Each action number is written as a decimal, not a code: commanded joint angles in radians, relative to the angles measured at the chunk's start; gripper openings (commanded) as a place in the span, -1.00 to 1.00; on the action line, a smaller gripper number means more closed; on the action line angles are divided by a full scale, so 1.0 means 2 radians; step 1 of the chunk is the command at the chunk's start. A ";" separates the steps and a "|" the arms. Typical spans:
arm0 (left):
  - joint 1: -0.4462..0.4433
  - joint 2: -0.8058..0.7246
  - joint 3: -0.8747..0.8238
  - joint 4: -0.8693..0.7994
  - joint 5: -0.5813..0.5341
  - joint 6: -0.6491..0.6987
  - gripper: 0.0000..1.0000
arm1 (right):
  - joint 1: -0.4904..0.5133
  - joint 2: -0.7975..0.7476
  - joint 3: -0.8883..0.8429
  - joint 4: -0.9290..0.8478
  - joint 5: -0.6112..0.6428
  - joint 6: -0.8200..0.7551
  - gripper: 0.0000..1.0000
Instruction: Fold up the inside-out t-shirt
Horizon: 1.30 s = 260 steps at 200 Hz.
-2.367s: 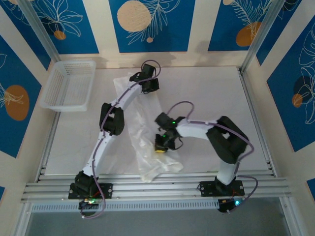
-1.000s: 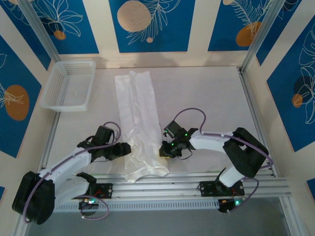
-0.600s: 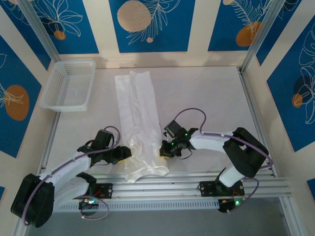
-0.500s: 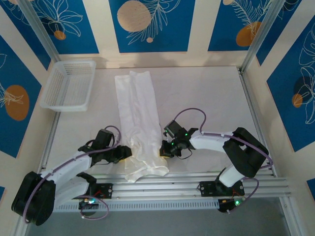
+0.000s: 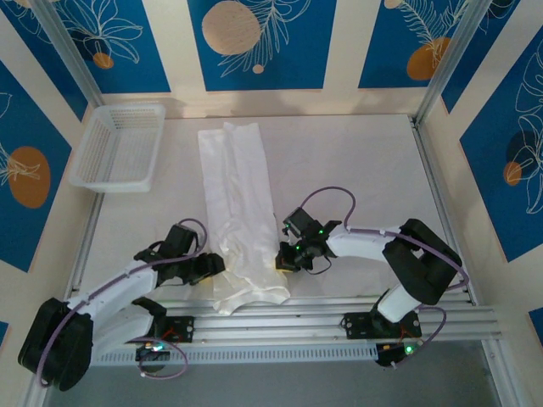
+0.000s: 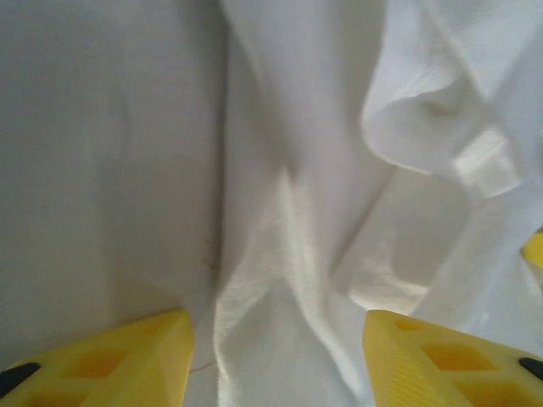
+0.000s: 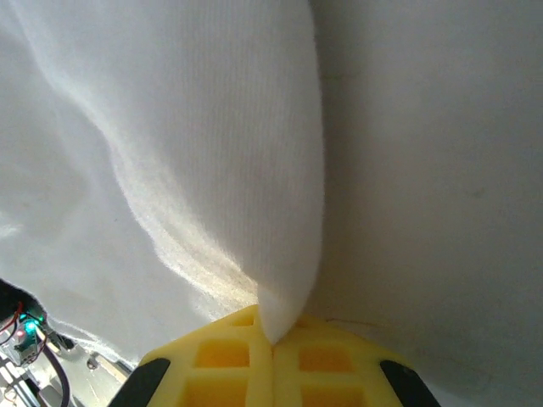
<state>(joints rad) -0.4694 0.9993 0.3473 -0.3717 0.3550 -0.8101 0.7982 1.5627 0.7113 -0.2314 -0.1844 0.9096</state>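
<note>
1. Right now the left gripper [image 5: 209, 266] [image 6: 276, 326] has its fingers [image 6: 127, 356] apart, about half-wide. A raised fold of the inside-out t-shirt [image 5: 237, 195] [image 6: 297, 127] [image 7: 170, 127] runs btw them, not pinched.
2. The right gripper [image 5: 282, 260] [image 7: 271, 335] is closed tight on the shirt's edge. Its wrist view shows cloth nipped btw the two yellow pads, draping away ahead of them.
3. The shirt lies as a long narrow strip on the table [image 5: 356, 170]. Its near end sits btw the two grippers and the rest stretches away beyond both.
4. A white mesh basket [image 5: 119, 108] stands well beyond the left gripper, apart from the shirt.
</note>
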 commanded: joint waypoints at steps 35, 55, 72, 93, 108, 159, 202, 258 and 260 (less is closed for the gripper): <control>-0.013 0.036 -0.010 0.081 0.054 -0.013 -0.32 | -0.002 0.010 0.001 -0.002 -0.009 0.008 -1.00; -0.017 0.040 -0.009 0.084 0.052 -0.010 -0.56 | -0.001 0.009 0.000 -0.004 -0.007 0.009 -1.00; -0.018 0.035 -0.009 0.077 0.047 -0.010 -0.62 | -0.001 0.009 -0.003 -0.004 -0.007 0.010 -1.00; -0.018 0.028 -0.011 0.068 0.034 -0.009 -0.62 | -0.001 0.012 -0.002 -0.002 -0.007 0.012 -1.00; -0.018 0.026 -0.011 0.063 0.031 -0.011 -0.67 | -0.001 0.013 -0.001 -0.002 -0.007 0.012 -1.00; -0.020 -0.020 0.018 -0.057 -0.011 0.007 -1.00 | 0.002 -0.035 -0.035 -0.024 0.004 0.026 -1.00; -0.038 -0.087 0.067 -0.111 -0.013 -0.009 -1.00 | 0.008 -0.146 -0.025 -0.107 0.015 0.039 -1.00; -0.033 -0.010 0.250 -0.181 -0.156 0.008 -1.00 | -0.049 -0.111 0.147 -0.166 0.038 -0.051 -1.00; -0.033 -0.006 0.256 -0.179 -0.161 0.009 -1.00 | -0.052 -0.106 0.153 -0.165 0.038 -0.056 -1.00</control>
<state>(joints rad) -0.5373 0.9195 0.7136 -0.6563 0.2161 -0.8211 0.7536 1.2877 0.8833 -0.5095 -0.1337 0.9062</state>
